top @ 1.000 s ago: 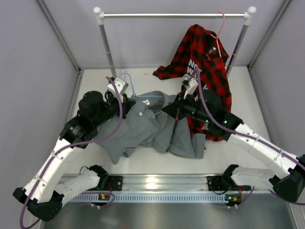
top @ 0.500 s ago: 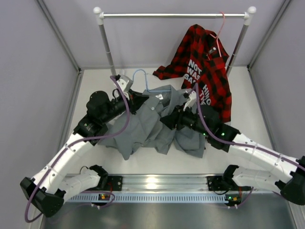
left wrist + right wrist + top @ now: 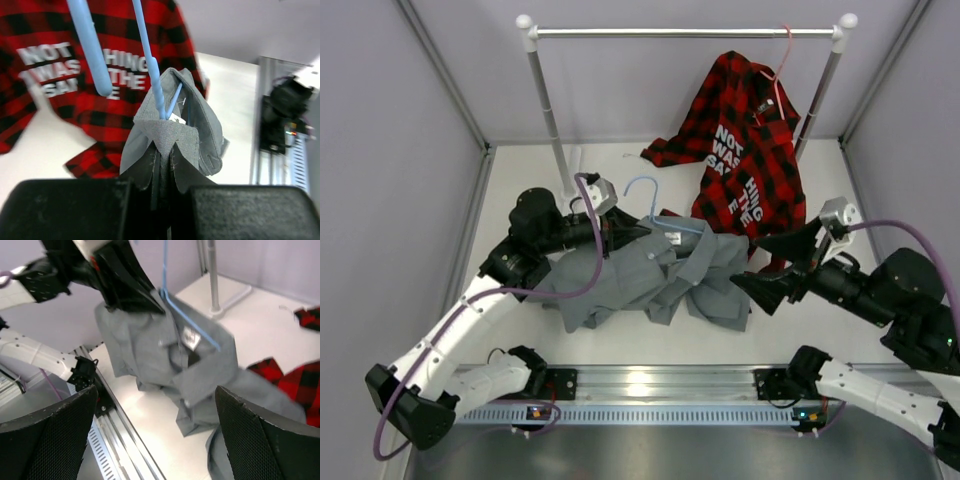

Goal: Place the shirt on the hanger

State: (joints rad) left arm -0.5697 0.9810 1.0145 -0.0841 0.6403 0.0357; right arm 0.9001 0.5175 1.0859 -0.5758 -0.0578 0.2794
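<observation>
Grey shirt [image 3: 650,275] looks half-hung to me: my left hand [image 3: 618,228] pinches its collar, with the blue hanger [image 3: 89,45] threaded at the neck. The tails lie crumpled on the counter [image 3: 820,340]. My right hand [image 3: 748,261] gapes wide and empty nearby, and the shoulders need seating.

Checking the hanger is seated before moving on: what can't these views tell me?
- Lower frame of the hanger: under the shirt in every view, so shoulder seating is unknown.
- Its hook: cut off by the left wrist view's top edge.
- Fingertips of the left gripper: buried in fabric; any wire pinched is unclear.
</observation>
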